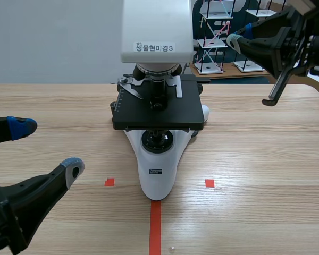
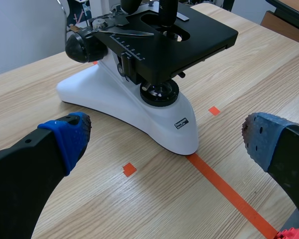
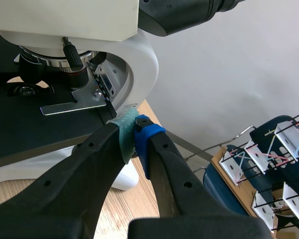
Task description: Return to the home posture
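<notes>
The wooden worktop [image 1: 266, 159] runs from the near edge to the far edge. A white and black microscope [image 1: 158, 139] stands at its middle. Its white foot [image 1: 157, 178] points toward the near edge, and the black stage [image 1: 159, 114] sits level above it.

The left arm comes in low at the worktop's near left corner. Its left hand [image 1: 47, 147] is spread wide and holds nothing. 1 blue pad [image 2: 70, 137] and 1 grey-blue pad [image 2: 261, 142] stand well apart. In the left wrist view the microscope's foot lies ahead of the gap between them, untouched.

The right arm is raised above the worktop's far right part. Its right hand [image 3: 134, 135] is closed on nothing, with the 2 pads pressed together. The tips point at the microscope's white column [image 3: 142, 59], just behind the stage. Whether they touch it I cannot tell.

Beyond the far edge, wire racks [image 1: 215, 40] stand on a wooden shelf [image 1: 239, 73]. An orange-red tape line [image 1: 155, 228] runs from the near edge up to the tip of the foot. 2 small tape squares [image 1: 109, 182] [image 1: 209, 183] lie 1 on each side of it. A white label [image 1: 154, 48] with Korean print ending in 3 sits on the microscope's head.
</notes>
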